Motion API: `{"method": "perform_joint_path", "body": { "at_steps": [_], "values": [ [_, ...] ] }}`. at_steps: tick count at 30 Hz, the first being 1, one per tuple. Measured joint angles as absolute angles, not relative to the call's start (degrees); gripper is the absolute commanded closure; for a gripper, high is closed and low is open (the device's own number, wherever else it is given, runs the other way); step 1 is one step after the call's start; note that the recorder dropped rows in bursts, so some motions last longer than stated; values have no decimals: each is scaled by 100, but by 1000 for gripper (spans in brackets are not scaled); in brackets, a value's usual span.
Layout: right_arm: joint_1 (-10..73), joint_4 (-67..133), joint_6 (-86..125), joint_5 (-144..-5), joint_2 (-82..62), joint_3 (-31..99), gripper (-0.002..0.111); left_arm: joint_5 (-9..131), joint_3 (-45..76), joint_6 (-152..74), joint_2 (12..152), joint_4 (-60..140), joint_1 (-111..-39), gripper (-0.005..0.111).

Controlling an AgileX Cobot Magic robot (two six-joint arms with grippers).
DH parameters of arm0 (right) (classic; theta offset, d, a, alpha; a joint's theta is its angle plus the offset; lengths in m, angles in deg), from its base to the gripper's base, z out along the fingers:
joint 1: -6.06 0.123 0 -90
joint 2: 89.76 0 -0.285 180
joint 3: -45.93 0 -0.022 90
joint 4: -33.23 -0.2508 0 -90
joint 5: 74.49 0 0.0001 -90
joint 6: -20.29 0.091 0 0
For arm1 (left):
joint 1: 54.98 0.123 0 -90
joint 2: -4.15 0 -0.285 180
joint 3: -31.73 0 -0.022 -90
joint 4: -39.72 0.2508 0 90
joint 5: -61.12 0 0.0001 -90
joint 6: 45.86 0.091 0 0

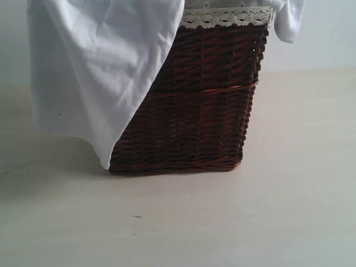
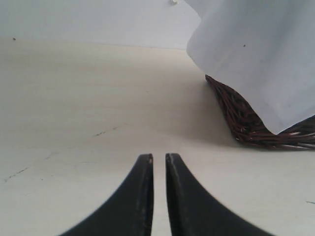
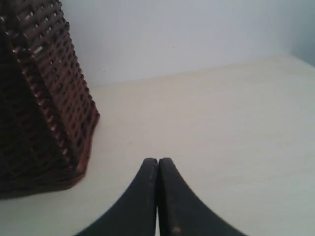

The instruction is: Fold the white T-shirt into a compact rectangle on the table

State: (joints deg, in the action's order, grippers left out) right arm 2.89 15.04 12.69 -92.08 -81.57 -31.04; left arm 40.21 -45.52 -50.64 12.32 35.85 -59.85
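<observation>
Left claw (image 2: 159, 157): fingers drawn almost together, with a thin slit left between them and nothing held. It is poised well above the bare tabletop (image 2: 74, 113). Right claw (image 3: 157, 161): fingers pressed fully together, nothing held, well above the tabletop and clear of the wicker basket (image 3: 39, 98).

The white T-shirt (image 1: 94, 72) is draped over the basket's rim and hangs down its left side. Its lowest point is seen just above the tabletop (image 1: 233, 222). No lettering is shown on the exposed cloth. A second white fold is seen at the basket's upper right, past the lace trim (image 1: 222, 18).

The step in hand is judged to be removal of the shirt from the basket. A claw should be opened before approach and the hanging edge (image 2: 256, 54) taken well inside the hem. The cloth should then be lifted clear of the wicker to avoid snagging and laid flat.

Counted: two claws, one T-shirt, one basket, one tabletop.
</observation>
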Motion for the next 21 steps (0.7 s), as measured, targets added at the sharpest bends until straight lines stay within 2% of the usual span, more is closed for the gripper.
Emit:
{"method": "perform_joint_path", "body": {
  "at_steps": [16, 21],
  "values": [
    [588, 848, 970, -9219, -8157, -3104, 108, 4021, -4552, -5064, 1232, 3585, -5985, 95],
    [606, 728, 782, -8971, -7329, -3104, 108, 4021, -4552, -5064, 1232, 3585, -5985, 95]
  ]
}}
